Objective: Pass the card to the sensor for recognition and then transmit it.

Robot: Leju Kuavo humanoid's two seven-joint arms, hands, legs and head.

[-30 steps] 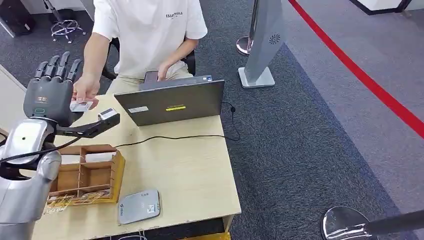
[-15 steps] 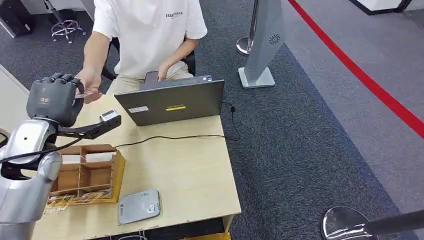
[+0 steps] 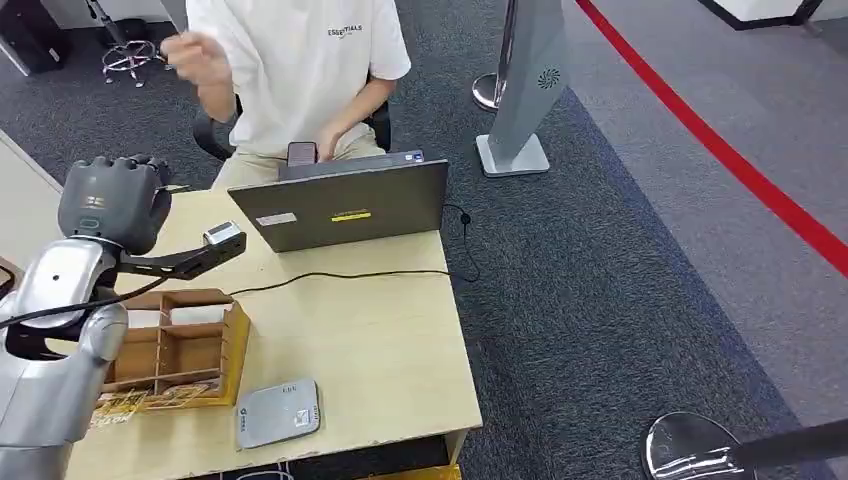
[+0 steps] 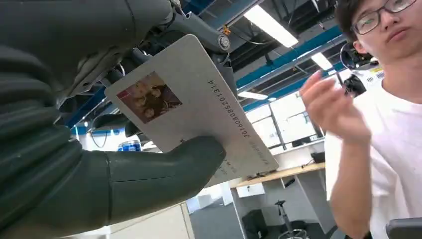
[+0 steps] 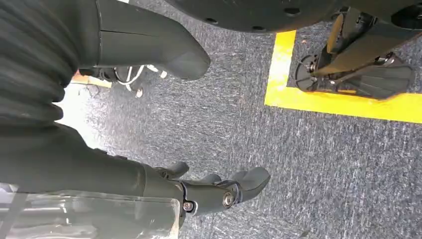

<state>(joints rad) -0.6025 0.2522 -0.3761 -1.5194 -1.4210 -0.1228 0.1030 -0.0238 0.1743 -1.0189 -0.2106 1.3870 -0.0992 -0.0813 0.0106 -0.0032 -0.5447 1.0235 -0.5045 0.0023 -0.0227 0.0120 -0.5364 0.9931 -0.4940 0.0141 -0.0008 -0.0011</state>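
White card [image 4: 199, 114] is being pinched in the left hand [image 3: 110, 200]; it should be kept flat while being lowered onto the sensor [image 3: 278, 412].

Floor: grey carpet [image 3: 620, 250], red stripe [image 3: 740, 165], yellow line [image 5: 348, 102].
Furniture: wooden table [image 3: 380, 350], grey post [image 3: 525, 80], chair base [image 3: 128, 55].
Light: ceiling tubes [image 4: 271, 25].

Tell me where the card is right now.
The card is in the robot's left hand, pinched between thumb and fingers in the left wrist view, raised over the far left corner of the desk, beside the laptop.
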